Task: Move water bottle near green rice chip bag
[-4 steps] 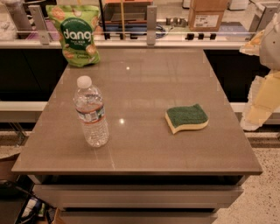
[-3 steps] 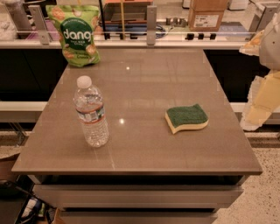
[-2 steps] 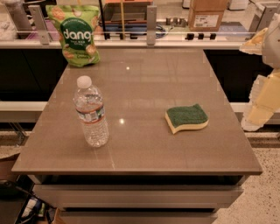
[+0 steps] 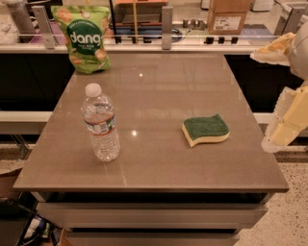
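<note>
The water bottle (image 4: 101,123) stands upright on the left front part of the brown table (image 4: 159,86), clear and ribbed with a white cap. The green rice chip bag (image 4: 83,37) with "dang" lettering stands at the table's far left corner, well apart from the bottle. My gripper (image 4: 278,86) is at the right edge of the view, beyond the table's right side, far from the bottle. Its two pale yellow fingers (image 4: 288,120) stand wide apart and hold nothing.
A green-and-yellow sponge (image 4: 206,129) lies on the right half of the table. A rail with metal posts (image 4: 166,21) runs behind the far edge, with a cardboard box (image 4: 229,14) beyond it. The floor shows at the lower right.
The gripper has shifted very slightly at the right edge. The bottle, the bag and the sponge have not moved.
</note>
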Controlling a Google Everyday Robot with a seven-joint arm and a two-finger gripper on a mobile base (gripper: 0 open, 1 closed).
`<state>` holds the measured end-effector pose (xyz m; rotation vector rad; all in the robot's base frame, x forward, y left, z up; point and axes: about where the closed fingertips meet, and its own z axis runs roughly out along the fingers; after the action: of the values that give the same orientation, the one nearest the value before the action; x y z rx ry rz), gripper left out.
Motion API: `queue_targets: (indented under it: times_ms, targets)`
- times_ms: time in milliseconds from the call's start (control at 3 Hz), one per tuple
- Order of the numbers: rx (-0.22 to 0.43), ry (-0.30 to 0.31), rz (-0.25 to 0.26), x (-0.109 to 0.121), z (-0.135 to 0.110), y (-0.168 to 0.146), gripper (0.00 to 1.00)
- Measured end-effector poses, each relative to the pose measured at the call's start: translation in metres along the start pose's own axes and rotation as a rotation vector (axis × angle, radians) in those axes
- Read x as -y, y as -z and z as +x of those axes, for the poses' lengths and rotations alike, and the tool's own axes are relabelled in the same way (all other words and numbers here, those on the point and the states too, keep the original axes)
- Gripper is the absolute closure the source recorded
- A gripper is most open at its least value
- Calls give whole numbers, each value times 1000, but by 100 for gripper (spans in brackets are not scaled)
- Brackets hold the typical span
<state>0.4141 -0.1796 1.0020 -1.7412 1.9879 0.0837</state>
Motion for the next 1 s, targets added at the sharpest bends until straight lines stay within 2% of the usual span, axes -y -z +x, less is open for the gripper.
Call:
queue_targets:
  times_ms: [333, 667, 1000]
  targets:
    - [171, 41, -64, -23, -23, -7, 0]
    - [330, 37, -117, -40, -48, -16, 0]
    - [473, -8, -134, -50, -70, -24, 0]
